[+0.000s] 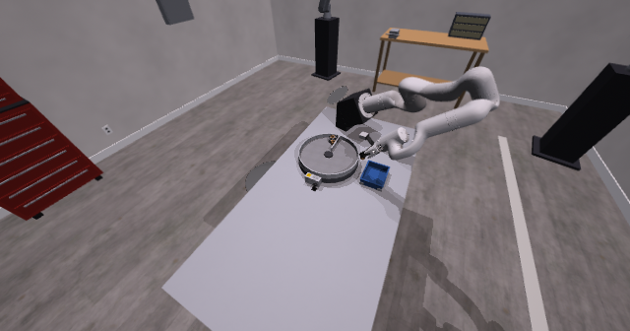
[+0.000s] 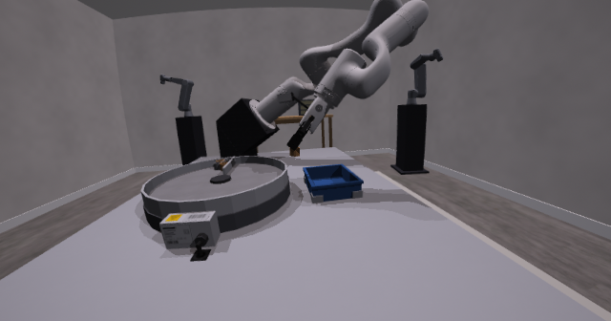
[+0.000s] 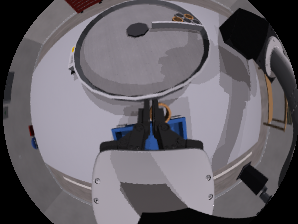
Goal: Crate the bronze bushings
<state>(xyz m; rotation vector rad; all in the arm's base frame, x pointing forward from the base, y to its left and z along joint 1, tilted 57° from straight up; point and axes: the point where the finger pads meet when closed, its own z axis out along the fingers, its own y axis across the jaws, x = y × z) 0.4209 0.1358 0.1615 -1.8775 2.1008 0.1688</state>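
End effector (image 2: 295, 142) hangs mid-frame in exterior view, above the gap between the turning table (image 2: 248, 194) and the blue crate (image 2: 329, 187), touching neither. Fingers are clenched nearly all the way. In wrist view a small bronze-coloured thing shows between the fingertips, likely a bronze bushing, but too small to confirm, so cannot tell if it is gripped.

Top view: end effector (image 1: 364, 154) sits right of centre, just off the turning table's right rim (image 1: 354, 161), upper left of the crate (image 1: 375, 174).

Remaining bushings (image 3: 184, 19) cluster at the disc's far edge, upper middle of wrist view, beside a bar running to the dark hub (image 3: 137, 30). At least some look bronze.

Crate stands on the table (image 2: 334, 264), just beside the turning table.
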